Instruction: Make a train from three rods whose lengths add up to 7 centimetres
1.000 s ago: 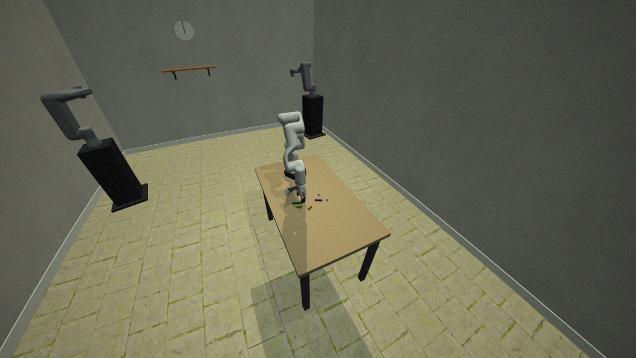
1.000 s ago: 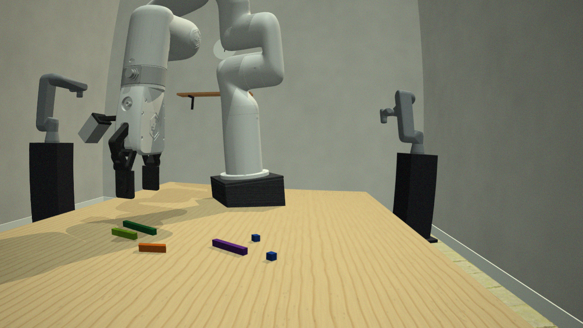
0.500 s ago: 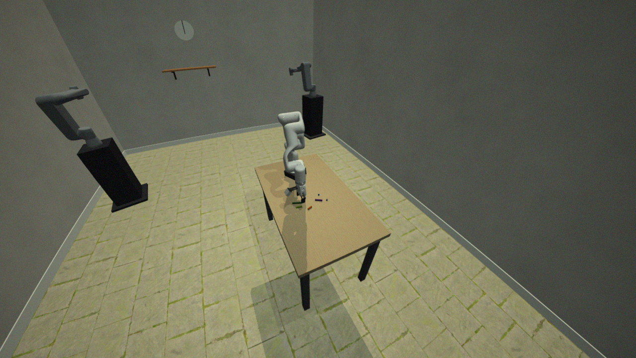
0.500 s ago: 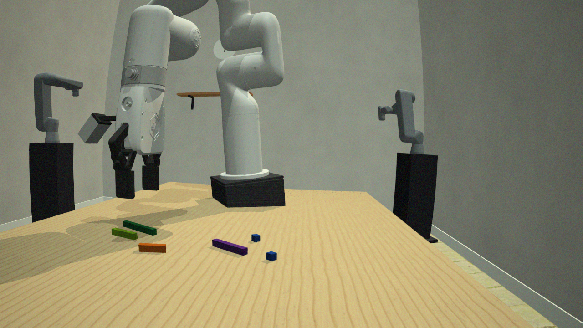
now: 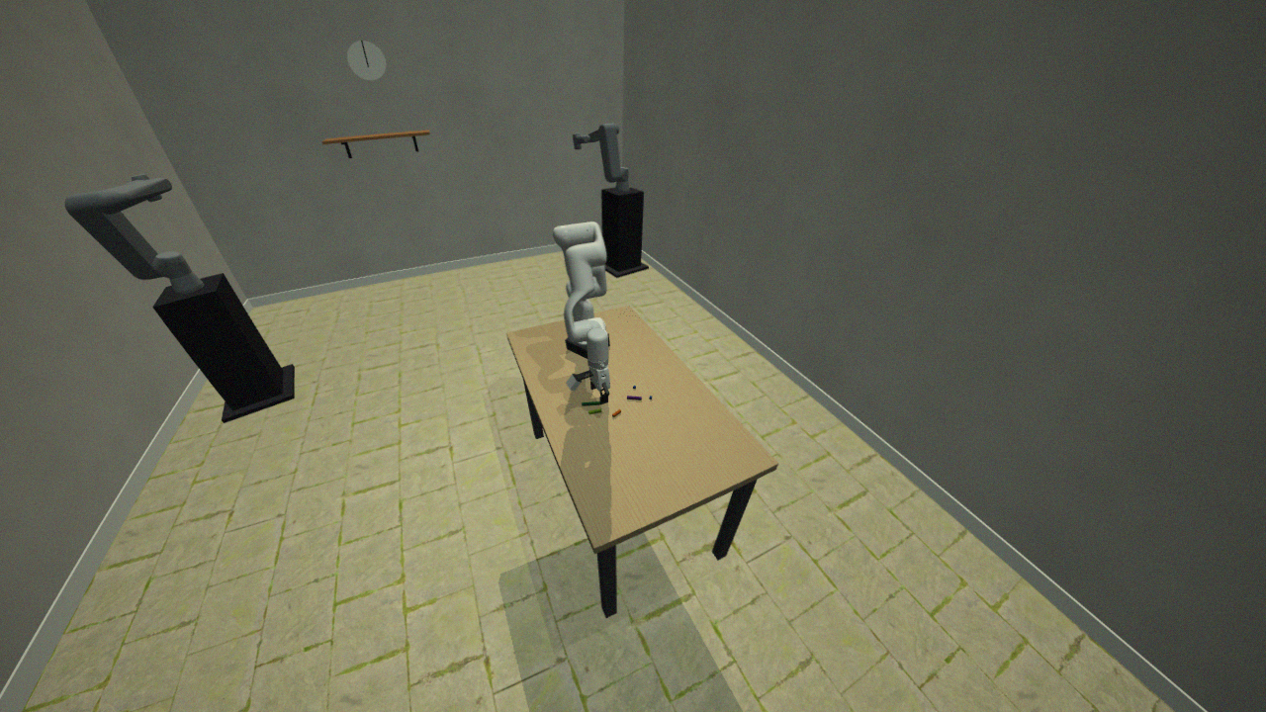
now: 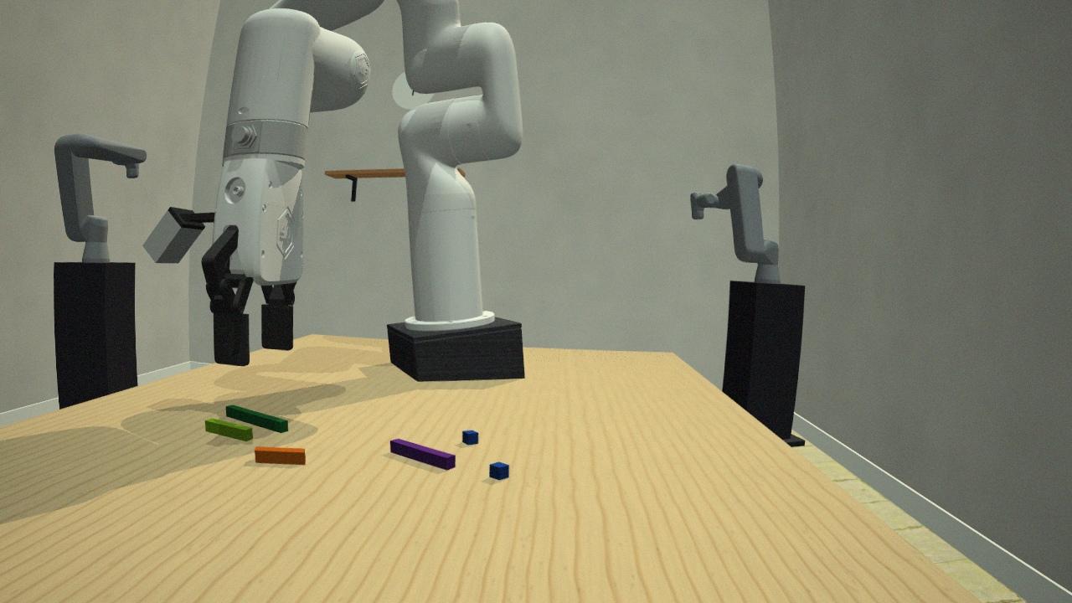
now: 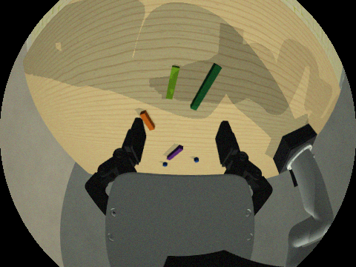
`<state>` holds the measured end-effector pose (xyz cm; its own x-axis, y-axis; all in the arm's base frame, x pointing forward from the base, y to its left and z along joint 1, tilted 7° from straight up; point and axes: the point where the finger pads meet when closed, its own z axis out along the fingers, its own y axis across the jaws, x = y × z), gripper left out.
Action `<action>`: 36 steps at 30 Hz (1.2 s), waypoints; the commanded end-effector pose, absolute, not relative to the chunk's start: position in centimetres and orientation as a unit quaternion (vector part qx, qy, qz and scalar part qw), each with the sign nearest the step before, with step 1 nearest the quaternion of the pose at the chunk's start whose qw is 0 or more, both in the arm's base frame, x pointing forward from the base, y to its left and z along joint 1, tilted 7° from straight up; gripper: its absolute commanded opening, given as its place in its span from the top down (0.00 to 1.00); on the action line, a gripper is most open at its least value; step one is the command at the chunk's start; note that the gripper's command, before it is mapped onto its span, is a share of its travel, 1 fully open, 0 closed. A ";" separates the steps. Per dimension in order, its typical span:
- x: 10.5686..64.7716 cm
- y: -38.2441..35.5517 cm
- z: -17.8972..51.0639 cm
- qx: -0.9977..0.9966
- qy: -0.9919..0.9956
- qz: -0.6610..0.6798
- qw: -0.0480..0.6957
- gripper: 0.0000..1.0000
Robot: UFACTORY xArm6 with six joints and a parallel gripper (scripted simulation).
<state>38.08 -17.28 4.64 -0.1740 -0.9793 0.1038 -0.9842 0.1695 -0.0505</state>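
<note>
Exterior view had our pincer (image 5: 604,399) (image 6: 254,355) (image 7: 182,127) hanging above the table (image 5: 681,460) (image 6: 636,487) (image 7: 74,100), fingers wide apart, nothing between them. We had all six rods lying separately, so no train yet. In that view the green rod (image 5: 590,403) (image 6: 256,418) (image 7: 206,87) and lime rod (image 5: 594,411) (image 6: 229,429) (image 7: 173,82) sat lower than the pincer, side by side with a gap, and the orange rod (image 5: 616,413) (image 6: 279,456) (image 7: 147,120) was camera-side of them. Off to the pincer's right, as we saw it, were the purple rod (image 5: 633,398) (image 6: 421,454) (image 7: 175,153) and two little blues, the farther blue rod (image 5: 633,387) (image 6: 470,437) (image 7: 196,159) and the nearer blue rod (image 5: 650,398) (image 6: 498,471) (image 7: 165,164).
</note>
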 end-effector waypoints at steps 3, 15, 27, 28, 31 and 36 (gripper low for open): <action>39.1 -16.0 4.7 0.710 -0.702 0.052 0.027 0.00; 40.5 -13.5 4.6 0.816 -0.576 0.046 0.035 0.00; 41.8 -10.9 4.4 0.900 -0.433 0.039 0.042 0.00; 41.9 -10.7 4.4 0.906 -0.420 0.039 0.042 0.00; 42.2 -10.0 4.3 0.924 -0.379 0.037 0.044 0.00; 42.7 -8.8 4.3 0.949 -0.310 0.033 0.046 0.00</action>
